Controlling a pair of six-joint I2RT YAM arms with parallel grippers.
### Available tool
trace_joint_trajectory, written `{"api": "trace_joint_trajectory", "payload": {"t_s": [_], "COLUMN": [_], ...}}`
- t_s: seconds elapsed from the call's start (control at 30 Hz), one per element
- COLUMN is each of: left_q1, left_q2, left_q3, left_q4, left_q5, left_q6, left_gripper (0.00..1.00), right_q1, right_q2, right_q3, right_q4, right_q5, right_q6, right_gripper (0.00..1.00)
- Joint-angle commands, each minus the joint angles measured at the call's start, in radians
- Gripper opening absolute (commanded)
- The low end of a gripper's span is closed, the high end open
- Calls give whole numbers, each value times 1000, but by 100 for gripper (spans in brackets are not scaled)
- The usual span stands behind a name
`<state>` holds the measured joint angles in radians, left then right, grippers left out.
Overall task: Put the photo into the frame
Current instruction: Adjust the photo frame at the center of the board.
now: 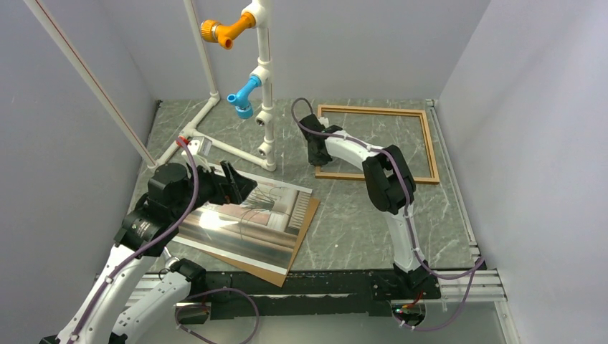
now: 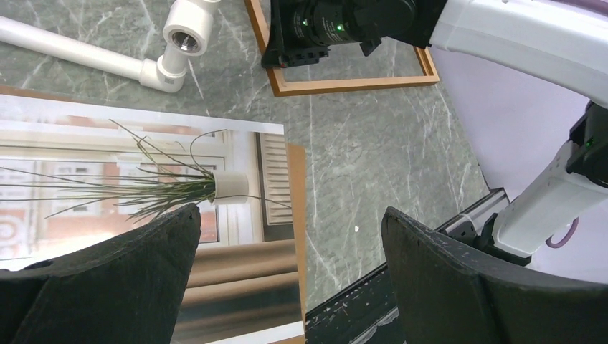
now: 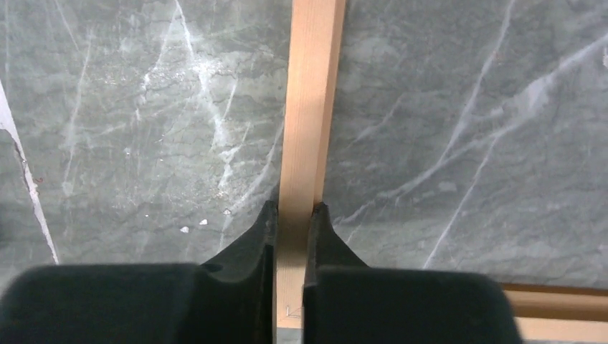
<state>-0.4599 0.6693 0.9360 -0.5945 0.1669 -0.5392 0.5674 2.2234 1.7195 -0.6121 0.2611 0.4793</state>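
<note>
Pinching one wooden rail of the frame [image 3: 312, 107] in the right gripper [image 3: 294, 211], with a finger tight against each side of the wood and a corner joint just behind the fingertips. Lying flat on the grey marbled table [image 1: 344, 222], with a second rail running off to one side of that gripper. Holding the left gripper [image 2: 292, 215] spread wide, gripping nothing, hanging above the table. Showing the photo [image 2: 107, 165] face up beneath and ahead of one of its fingers, with the plant picture reaching past that fingertip. Peeking out along the photo's edge, between the two fingers: a strip of brown backing sheet [image 2: 296, 186]. Showing bare table and a black rail below the other finger. Sitting well ahead of the left fingertips: white pipework [image 2: 179, 36] and the clamped frame.
</note>
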Motion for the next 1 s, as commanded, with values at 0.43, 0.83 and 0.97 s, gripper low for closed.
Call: {"api": "trace_joint_trajectory", "payload": {"t_s": [0.43,0.83,0.97], "left_q1": [-3,-3,-3], "left_q2": [4,-9,-11], "left_q3": [-29,-50,-51], "left_q4": [44,82,87], "left_q5": [-2,13,18], "left_q6": [-18,-48,-52], "left_gripper": [99,99,99], "right_q1": [17,141,147], "right_q2": [-539,-903,-994], "right_q3": [-532,-915,-957], "right_q4": [41,-5,-28], "right_q5": [-105,-115,-81], "right_q6": [-35,176,217], "right_gripper": [0,16,53]}}
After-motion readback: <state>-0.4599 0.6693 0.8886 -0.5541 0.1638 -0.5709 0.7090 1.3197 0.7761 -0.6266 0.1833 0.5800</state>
